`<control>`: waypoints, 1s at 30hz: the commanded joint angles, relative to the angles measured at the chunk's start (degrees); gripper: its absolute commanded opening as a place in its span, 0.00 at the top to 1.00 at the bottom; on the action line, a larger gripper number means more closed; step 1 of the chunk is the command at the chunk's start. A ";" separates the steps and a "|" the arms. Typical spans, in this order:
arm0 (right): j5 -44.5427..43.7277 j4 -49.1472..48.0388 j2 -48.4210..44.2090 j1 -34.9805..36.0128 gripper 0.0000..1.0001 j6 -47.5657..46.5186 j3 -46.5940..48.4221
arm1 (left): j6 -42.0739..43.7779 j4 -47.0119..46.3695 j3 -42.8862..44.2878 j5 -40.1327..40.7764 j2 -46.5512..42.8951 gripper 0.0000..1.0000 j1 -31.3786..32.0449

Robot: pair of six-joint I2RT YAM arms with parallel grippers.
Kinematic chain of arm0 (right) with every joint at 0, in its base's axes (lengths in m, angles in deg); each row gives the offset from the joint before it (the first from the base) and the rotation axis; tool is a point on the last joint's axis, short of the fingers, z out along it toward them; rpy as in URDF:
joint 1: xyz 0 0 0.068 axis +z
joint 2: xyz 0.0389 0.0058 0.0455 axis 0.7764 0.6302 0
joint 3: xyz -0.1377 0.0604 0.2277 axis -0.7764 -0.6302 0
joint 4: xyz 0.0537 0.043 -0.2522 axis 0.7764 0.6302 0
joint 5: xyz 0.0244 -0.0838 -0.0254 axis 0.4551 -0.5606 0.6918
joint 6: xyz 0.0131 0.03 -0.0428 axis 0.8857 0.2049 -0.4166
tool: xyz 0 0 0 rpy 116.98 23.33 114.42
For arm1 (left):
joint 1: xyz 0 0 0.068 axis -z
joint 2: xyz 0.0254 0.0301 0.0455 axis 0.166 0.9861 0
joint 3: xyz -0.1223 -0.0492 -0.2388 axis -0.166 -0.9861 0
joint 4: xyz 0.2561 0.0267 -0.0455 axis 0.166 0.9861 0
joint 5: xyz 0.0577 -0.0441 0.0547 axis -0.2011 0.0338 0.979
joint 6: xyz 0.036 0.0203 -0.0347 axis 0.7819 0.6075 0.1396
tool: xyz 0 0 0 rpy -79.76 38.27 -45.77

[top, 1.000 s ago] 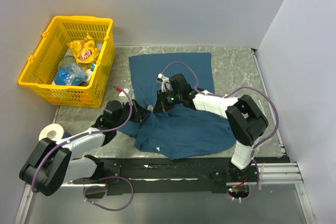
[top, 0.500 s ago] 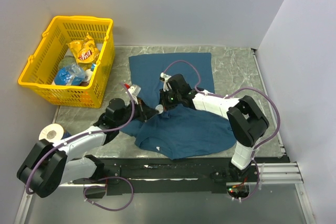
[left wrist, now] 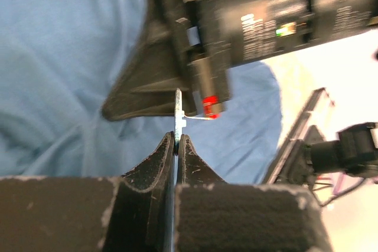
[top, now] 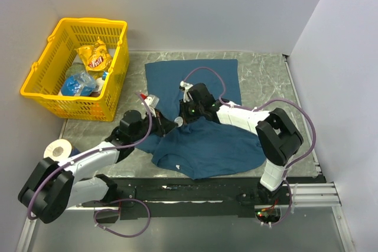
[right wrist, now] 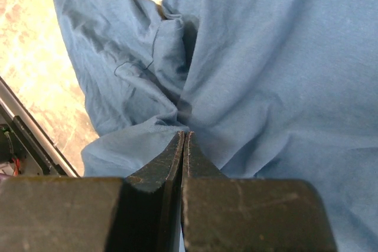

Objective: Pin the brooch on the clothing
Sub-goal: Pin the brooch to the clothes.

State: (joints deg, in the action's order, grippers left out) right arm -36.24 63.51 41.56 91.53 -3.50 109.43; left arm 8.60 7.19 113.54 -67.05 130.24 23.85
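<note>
The left gripper [left wrist: 177, 141] is clenched on the brooch [left wrist: 177, 110], which is seen edge-on in the left wrist view as a thin pale blade standing out past the fingertips. The disc's long edge is aligned with the finger line, pointing away from the wrist. A fine pale wire, taken to be the pin, is seen projecting sideways from it toward the right of that view. The right gripper [right wrist: 183, 140] is closed on a raised fold of the clothing [right wrist: 266, 75], the rest of which is spread over the table [top: 266, 69]. The fold is presented directly ahead of the brooch: in the left wrist view the dark body of the right gripper is found just beyond the disc (actual contact cannot be confirmed through the blur). The brooch is thus carried by the left arm, and the coming move is judged to depend on the pin being driven across into the pinched cloth, not along the finger axis. Small white print on the right gripper's housing is blurred and cannot be read. A red logo is visible on the yellow snack bag [top: 94, 57] in the yellow basket [top: 71, 107], but its lettering cannot be made out.
</note>
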 commanded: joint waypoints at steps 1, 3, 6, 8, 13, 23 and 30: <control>-0.68 -1.25 -4.64 0.71 1.00 -0.98 1.26 | 4.94 6.04 1.94 8.79 -2.69 0.99 0.43; -0.24 -0.90 -5.25 0.62 1.00 -1.24 1.69 | 5.74 10.26 2.29 12.06 -3.39 0.99 0.43; -0.42 -0.55 -6.13 0.71 1.00 -1.24 1.61 | 6.18 13.51 2.47 17.25 -4.80 0.99 0.25; -0.68 -0.20 -6.40 0.71 0.79 -1.33 1.70 | 5.92 13.70 1.94 19.10 -5.59 0.99 -0.27; 0.72 -1.42 -7.36 0.71 0.75 -1.86 0.91 | 5.65 13.44 0.89 17.45 -7.18 0.99 -2.90; 2.30 -1.77 -8.06 0.62 0.54 -3.08 0.21 | 6.35 12.83 -0.52 13.23 -7.27 0.99 -7.30; 3.36 -1.17 -6.49 0.80 0.46 -5.28 0.03 | 6.27 10.11 -0.87 6.72 -2.70 0.99 -9.06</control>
State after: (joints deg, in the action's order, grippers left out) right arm -33.86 63.60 36.86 91.95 -6.65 109.39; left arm 14.09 20.46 113.28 -55.61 125.19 15.39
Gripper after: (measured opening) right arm 0.528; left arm 0.054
